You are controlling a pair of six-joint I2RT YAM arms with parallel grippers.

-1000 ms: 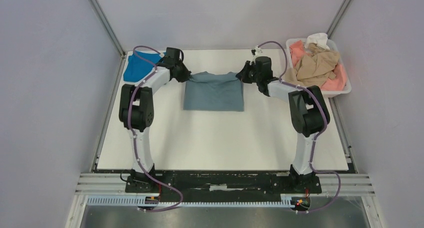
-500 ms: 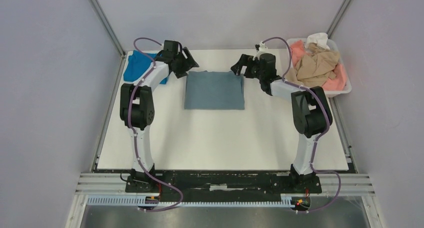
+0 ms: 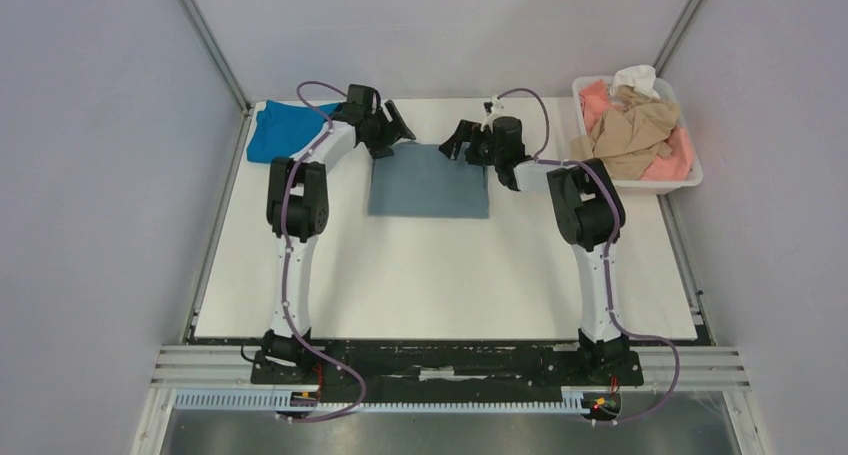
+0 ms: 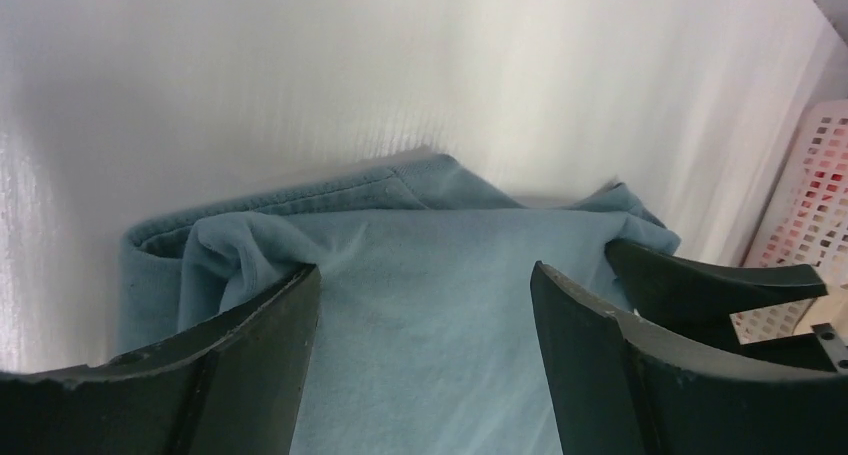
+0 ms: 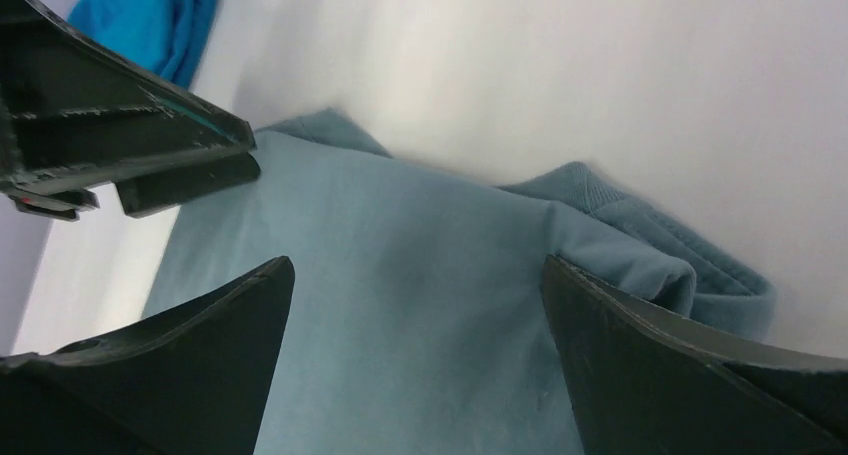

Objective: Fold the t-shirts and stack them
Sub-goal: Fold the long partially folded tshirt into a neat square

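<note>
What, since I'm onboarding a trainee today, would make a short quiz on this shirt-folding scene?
1. Fill in: the white tub at the far right holds crumpled clothes in tan, salmon-pink and ____.
2. True or false: the left gripper and right gripper are both open above the grey-blue shirt, gripping nothing.
3. Where does the bright blue shirt lie? A. in the tub; B. at the table's far left corner; C. on the grey-blue shirt.
Key: 1 white; 2 true; 3 B.
</note>
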